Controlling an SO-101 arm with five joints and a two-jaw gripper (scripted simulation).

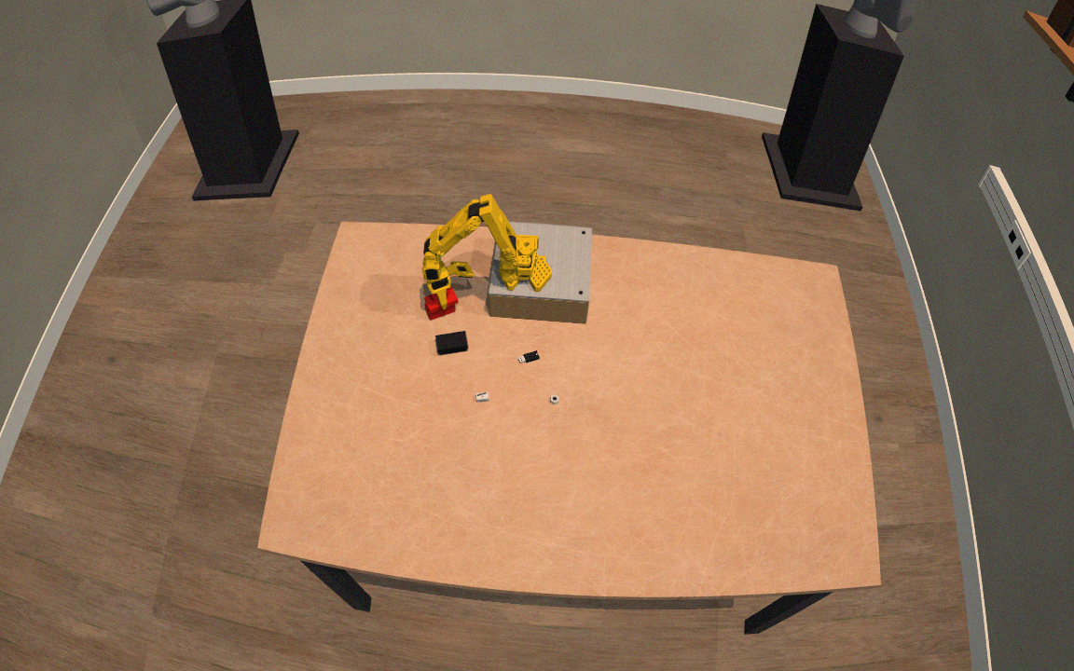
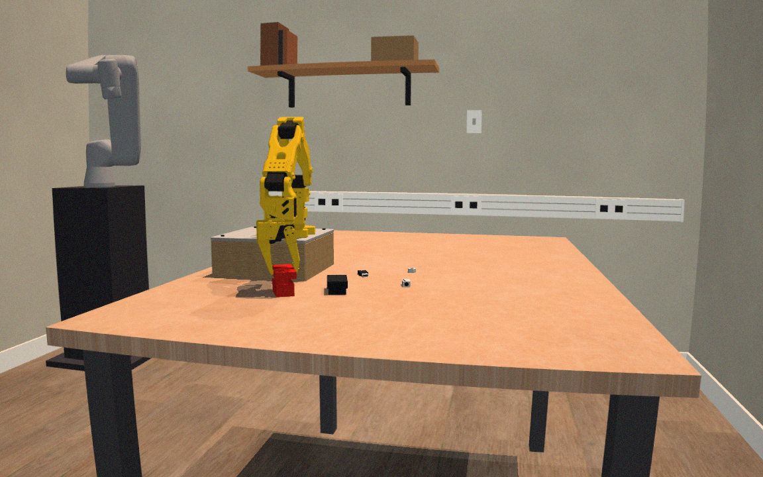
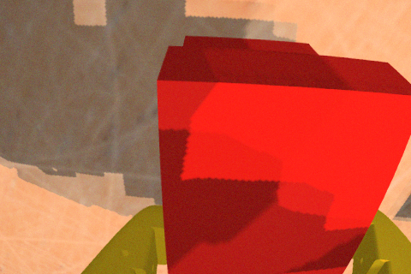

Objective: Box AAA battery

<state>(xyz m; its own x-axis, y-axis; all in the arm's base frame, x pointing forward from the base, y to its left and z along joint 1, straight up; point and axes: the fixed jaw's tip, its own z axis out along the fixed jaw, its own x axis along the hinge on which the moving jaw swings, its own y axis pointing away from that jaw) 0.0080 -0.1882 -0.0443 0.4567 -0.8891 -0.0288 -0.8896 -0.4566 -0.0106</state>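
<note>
The red box stands on the table just left of the grey base block, and it also shows in the exterior view. The red lid sits on top of it, shifted slightly to one side. My gripper points straight down over the box and is shut on the lid, one yellow finger on each side. In the wrist view the lid fills the frame between my fingers. I cannot see inside the box, and I see no AAA battery that I can be sure of.
A black box lies just in front of the red box. Further right lie a small black piece, a small white piece and a small nut. The grey base block carries the arm.
</note>
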